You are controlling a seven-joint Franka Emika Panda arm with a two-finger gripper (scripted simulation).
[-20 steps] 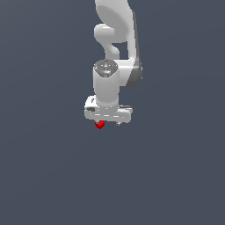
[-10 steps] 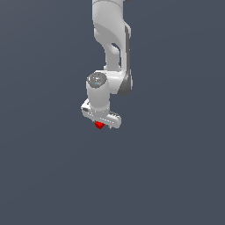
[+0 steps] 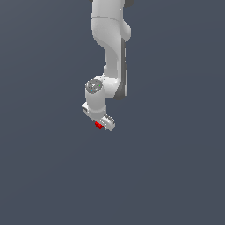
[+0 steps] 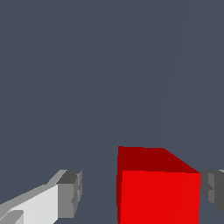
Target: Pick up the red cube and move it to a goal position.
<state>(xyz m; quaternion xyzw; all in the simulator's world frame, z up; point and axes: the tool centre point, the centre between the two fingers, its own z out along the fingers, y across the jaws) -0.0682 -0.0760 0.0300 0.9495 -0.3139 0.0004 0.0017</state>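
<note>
Step in hand: you bring the open gripper down around the cube point(image 3: 99, 125) to grasp it; no goal marker shows in either view, so I cannot say how near the goal is.
Cube: it sits under the gripper point(image 3: 102, 125), between the fingers, small and red against the plain grey background.
Gripper: in the wrist view one finger point(image 4: 213, 192) touches one side of the cube point(image 4: 157, 192), but the other finger point(image 4: 70, 194) stands apart from it with a clear gap. So the gripper does not yet grasp the cube but is only around it.
Contact below: the cube still rests on the surface below it.
Advice: before you move far, make sure both fingers press the cube. Then move slowly and keep the wrist steady.
Risk: in my judgement, with one-sided contact the cube can slip out on a quick turn.
</note>
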